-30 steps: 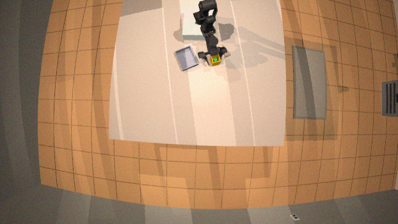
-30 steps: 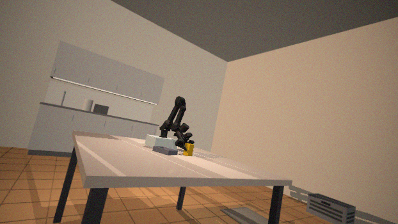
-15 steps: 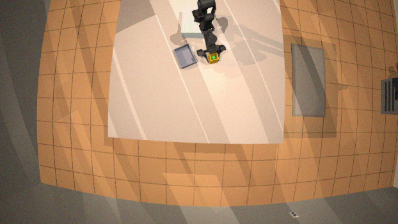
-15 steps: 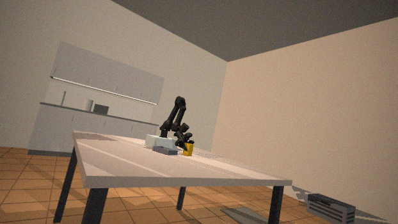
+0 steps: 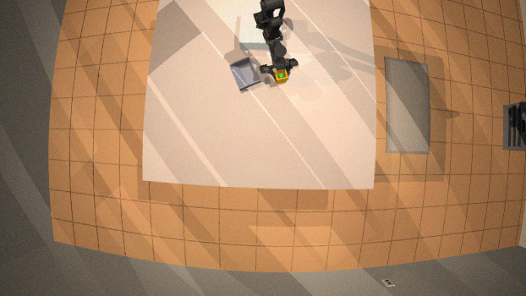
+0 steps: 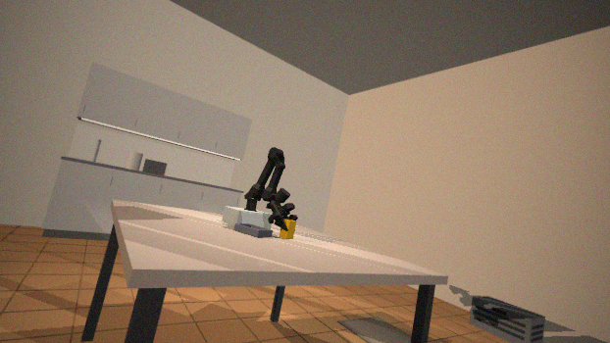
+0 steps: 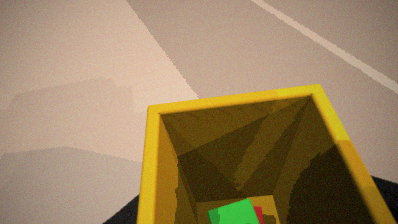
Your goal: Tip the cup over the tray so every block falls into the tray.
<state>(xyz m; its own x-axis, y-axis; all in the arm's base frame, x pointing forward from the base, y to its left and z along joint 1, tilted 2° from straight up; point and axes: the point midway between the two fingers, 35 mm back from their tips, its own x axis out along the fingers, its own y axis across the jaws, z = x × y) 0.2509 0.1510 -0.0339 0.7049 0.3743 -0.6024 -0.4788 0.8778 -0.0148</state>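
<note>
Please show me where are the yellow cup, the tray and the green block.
yellow cup (image 5: 281, 80) (image 7: 235, 100): top, exterior, front wall; wrist, rim
tray (image 5: 246, 76) (image 6: 252, 231): top, inside floor; exterior, side wall
green block (image 5: 281, 75) (image 7: 234, 212): top, wrist, upper face

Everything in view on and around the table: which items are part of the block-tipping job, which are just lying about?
Part of the job:
- yellow cup
- green block
- red block
- shallow gray tray
- gripper

Just about:
- gray floor panel
- slatted gray crate
</note>
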